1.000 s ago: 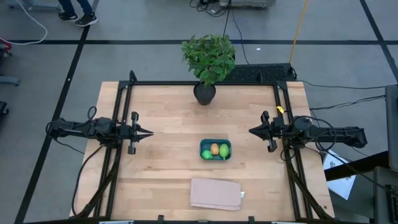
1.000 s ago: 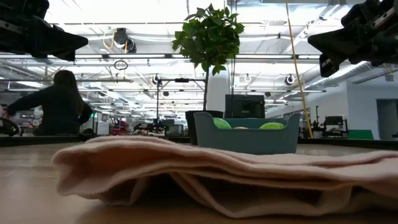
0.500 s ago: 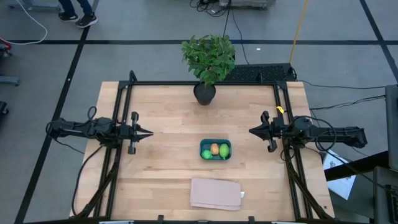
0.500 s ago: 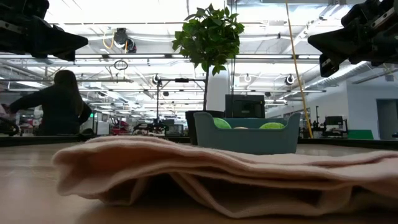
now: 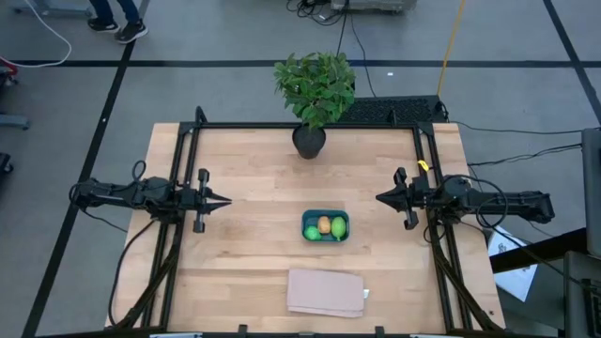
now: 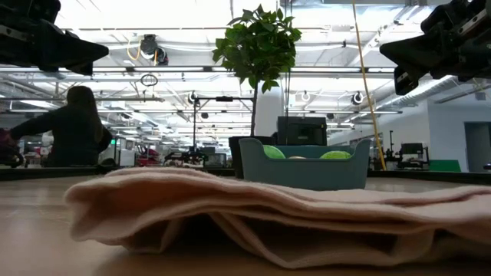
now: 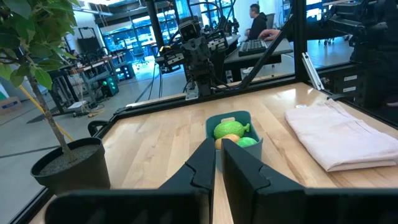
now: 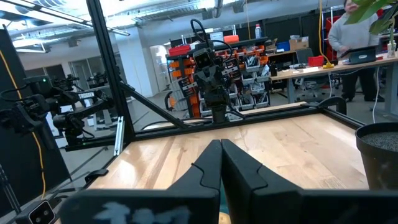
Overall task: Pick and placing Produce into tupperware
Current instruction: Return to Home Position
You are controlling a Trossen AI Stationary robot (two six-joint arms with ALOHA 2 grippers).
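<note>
We see the tupperware [image 5: 325,226] sitting on the bench [image 5: 254,253], just off centre toward 5 o'clock and square to the edges. All the produce is inside it: one lime [image 5: 312,232] at the 9 o'clock end, the potato [image 5: 325,224] in the middle, and the second lime [image 5: 338,234] toward 4 o'clock. The pieces are packed touching each other. In the low view both lime tops poke above the rim [image 6: 303,165], and the potato barely shows between them. Left gripper [image 5: 227,200] hangs at 9 o'clock from the tupperware, well apart from it and above the bench. It points toward 3 o'clock, clenched to a thin slit and holding nothing. Right gripper [image 5: 378,198] hangs at 3 o'clock, also well apart and pointing toward 9 o'clock. It is clenched tip to tip and also empty. The two grippers face each other across the bench. A folded tan cloth [image 5: 325,292] lies flat at 6 o'clock near the front edge, apart from the tupperware. A potted plant [image 5: 315,89] stands upright at 12 o'clock by the far edge. Beyond the bench, a person [image 6: 73,126] sits facing away.
</note>
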